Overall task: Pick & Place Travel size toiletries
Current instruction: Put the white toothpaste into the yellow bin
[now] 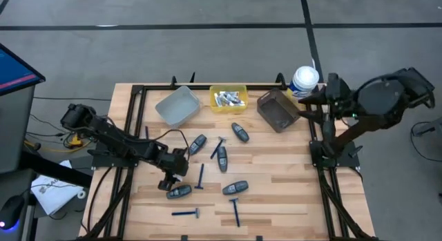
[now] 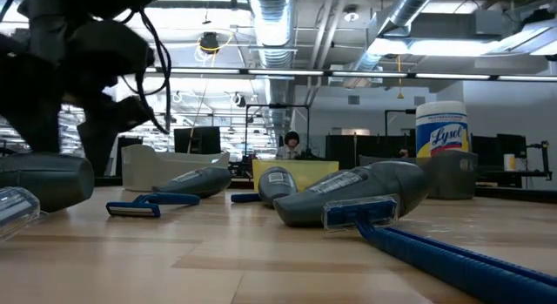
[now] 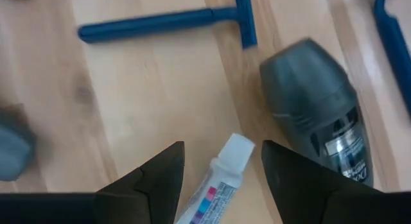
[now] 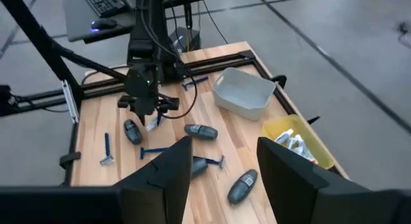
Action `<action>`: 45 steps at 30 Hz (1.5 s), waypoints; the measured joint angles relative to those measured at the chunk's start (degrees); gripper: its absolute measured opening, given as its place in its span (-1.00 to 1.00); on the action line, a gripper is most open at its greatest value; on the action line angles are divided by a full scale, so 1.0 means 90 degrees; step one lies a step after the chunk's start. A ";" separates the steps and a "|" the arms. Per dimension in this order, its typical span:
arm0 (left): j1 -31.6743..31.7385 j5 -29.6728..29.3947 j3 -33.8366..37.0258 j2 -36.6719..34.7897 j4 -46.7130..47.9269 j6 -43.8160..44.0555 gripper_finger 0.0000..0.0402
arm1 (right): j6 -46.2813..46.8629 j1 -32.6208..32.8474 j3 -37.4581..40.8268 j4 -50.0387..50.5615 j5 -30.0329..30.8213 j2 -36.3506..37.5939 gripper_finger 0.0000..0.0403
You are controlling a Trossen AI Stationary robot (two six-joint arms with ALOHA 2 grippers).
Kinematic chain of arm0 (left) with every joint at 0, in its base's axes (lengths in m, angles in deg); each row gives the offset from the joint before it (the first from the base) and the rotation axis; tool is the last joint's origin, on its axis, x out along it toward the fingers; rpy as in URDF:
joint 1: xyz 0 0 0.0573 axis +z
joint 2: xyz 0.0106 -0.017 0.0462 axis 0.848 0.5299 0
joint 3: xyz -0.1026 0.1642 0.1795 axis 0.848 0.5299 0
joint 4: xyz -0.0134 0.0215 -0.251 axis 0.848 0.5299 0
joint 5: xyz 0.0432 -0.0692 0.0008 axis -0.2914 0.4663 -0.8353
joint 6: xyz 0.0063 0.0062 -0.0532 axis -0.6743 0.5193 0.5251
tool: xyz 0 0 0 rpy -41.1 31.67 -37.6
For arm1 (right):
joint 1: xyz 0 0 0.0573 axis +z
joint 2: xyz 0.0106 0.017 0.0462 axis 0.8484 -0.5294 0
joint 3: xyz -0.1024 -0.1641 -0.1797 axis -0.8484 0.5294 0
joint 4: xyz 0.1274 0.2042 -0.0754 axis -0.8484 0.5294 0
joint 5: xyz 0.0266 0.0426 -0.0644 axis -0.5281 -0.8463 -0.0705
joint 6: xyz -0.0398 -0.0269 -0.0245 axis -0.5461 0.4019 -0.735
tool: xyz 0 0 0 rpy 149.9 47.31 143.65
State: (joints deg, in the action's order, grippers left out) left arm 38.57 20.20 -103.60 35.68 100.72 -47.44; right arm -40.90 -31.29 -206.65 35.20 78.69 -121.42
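My left gripper (image 3: pixel 221 145) (image 1: pixel 171 180) is open and points down near the table's near left part. A white mini tube (image 3: pixel 218 182) lies flat on the wood between its fingers, white cap (image 3: pixel 236 149) pointing away, with a gap on each side. Beside it lie a dark grey pod (image 3: pixel 318 128) (image 1: pixel 179 191) and a blue razor (image 3: pixel 167 24). More pods (image 1: pixel 222 158) and razors (image 1: pixel 235 212) are scattered mid-table. My right gripper (image 4: pixel 225 142) (image 1: pixel 307 108) is open and waits raised over the far right corner.
Along the far edge stand a grey bin (image 1: pixel 178 106), a yellow bin (image 1: pixel 228 98) holding several tubes, a brown bin (image 1: pixel 277 110) and a white wipes canister (image 1: pixel 304 81). Black frame rails (image 1: pixel 131 123) run along the table's sides. Bare wood lies toward the near right.
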 joint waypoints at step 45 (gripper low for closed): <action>0.0652 -0.1491 -0.0021 -0.0837 -0.0111 0.0492 -0.65 | 0.1214 0.0527 0.1793 -0.0024 0.0346 0.0157 -0.36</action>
State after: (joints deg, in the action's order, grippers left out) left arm 44.44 6.77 -103.79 28.15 99.72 -43.01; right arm -29.97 -26.55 -190.52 34.98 81.80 -120.01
